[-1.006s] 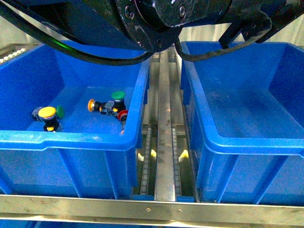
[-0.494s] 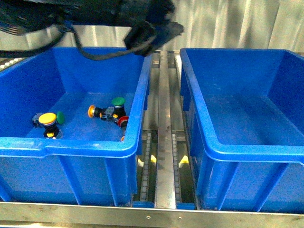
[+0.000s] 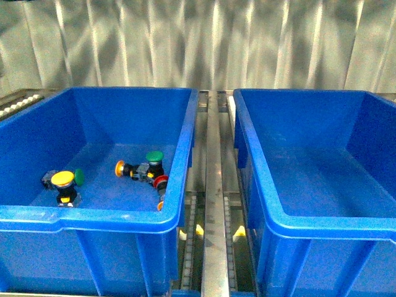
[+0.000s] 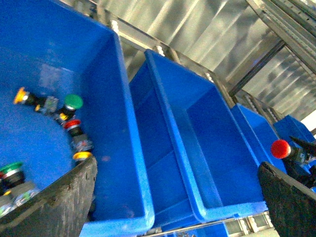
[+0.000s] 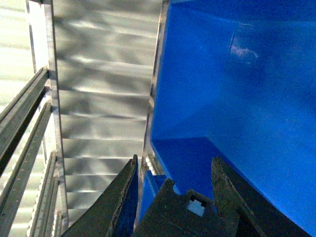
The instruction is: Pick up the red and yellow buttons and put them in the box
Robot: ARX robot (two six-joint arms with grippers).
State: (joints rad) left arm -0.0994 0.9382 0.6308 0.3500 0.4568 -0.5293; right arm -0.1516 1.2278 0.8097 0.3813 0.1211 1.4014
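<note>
Yellow button (image 3: 63,179) inside left bin (image 3: 93,215)

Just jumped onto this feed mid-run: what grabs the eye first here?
Two big blue bins side by side fill the front view, the left bin and the right bin. On the left bin's floor lies a bright scatter: a yellow-capped button near the front wall, a green-capped button further back, a red-capped button against the wall facing the right bin. The left wrist view shows a lone red cap beyond the bins, its holder unclear.
</note>
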